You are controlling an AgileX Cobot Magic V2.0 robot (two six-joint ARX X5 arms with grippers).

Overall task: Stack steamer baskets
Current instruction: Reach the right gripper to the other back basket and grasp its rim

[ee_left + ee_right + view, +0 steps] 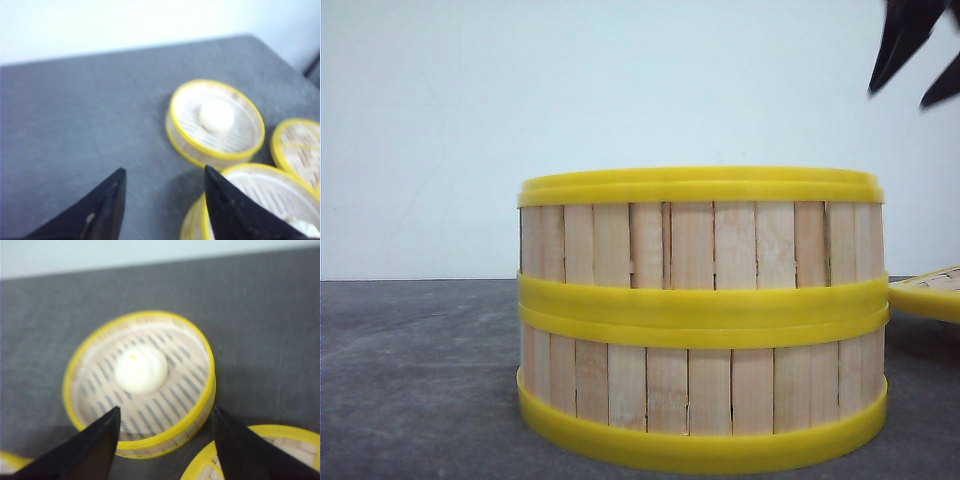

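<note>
Item: two steamer baskets [700, 320], one set squarely on the other, stood on the grey desk [410, 380] close to the front camera, right of centre. Walls of pale upright slats; yellow rings at the top rim, the join and the base.

Item: a further yellow-rimmed piece [928, 292] — only its edge in view — lay at the right border of the front view, just beside the stack; whether basket or lid could not be told.

Item: single steamer basket [140, 385], open-topped, resting alone on the desk, a white bun [141, 369] with a small yellow spot lying on its slatted floor.

Item: left pincer [165, 200], dark fingers spread wide apart, nothing between them. Its wrist view was blurred. It hung above the desk next to the rim of a near basket [265, 200]; beyond lay a bun-holding basket [216, 122] and a third round, yellow-rimmed piece [297, 150].

Item: right pincer [166, 445], likewise spread wide and holding nothing, poised above the near rim of the single basket — apart from it. Dark finger tips [910, 45] showed at the upper right corner of the front view.
</note>
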